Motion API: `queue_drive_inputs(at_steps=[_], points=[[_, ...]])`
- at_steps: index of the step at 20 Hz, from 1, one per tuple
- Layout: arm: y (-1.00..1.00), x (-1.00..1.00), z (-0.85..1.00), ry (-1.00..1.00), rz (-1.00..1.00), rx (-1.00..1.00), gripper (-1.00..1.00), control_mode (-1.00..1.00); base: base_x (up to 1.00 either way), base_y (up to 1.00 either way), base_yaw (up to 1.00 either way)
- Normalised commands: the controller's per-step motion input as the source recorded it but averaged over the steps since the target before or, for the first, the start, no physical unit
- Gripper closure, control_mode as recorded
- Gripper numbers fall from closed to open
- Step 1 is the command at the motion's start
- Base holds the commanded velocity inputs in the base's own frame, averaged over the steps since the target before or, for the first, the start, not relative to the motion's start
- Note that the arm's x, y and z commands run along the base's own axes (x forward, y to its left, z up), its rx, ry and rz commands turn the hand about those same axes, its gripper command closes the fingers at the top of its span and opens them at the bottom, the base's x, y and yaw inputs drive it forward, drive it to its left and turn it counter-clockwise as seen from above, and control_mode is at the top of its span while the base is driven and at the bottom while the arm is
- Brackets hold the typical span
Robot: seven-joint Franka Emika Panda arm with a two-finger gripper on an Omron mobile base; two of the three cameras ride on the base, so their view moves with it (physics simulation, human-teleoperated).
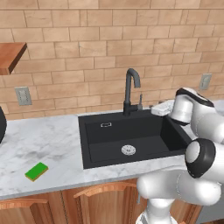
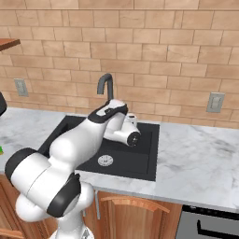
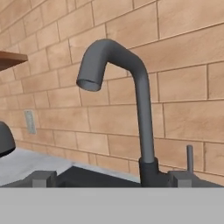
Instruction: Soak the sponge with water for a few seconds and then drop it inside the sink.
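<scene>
The sponge, green on top with a yellow layer, lies flat on the marble counter left of the sink, far from the hand. The sink is a black basin with a round silver drain and a tall black gooseneck tap. My gripper hovers over the sink's right rear, level with the tap's base and facing the tap. Its fingertips stand far apart with nothing between them, so it is open. The water is out of view.
A thin tap lever stands right of the tap base. A dark rounded object sits at the counter's far left below a wooden shelf. Wall outlets flank the sink. Marble counter extends to the right.
</scene>
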Motion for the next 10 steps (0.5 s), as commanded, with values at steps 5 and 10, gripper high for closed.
queue_drive_inputs(at_steps=[5, 10], points=[[0.0, 0.27, 0.0, 0.02, 0.0, 0.0, -1.0, -1.0, 0.0, 0.0, 0.0], [0.0, 0.2, -0.04, 0.0, 0.0, 0.0, -1.0, -1.0, 0.0, 0.0, 0.0]])
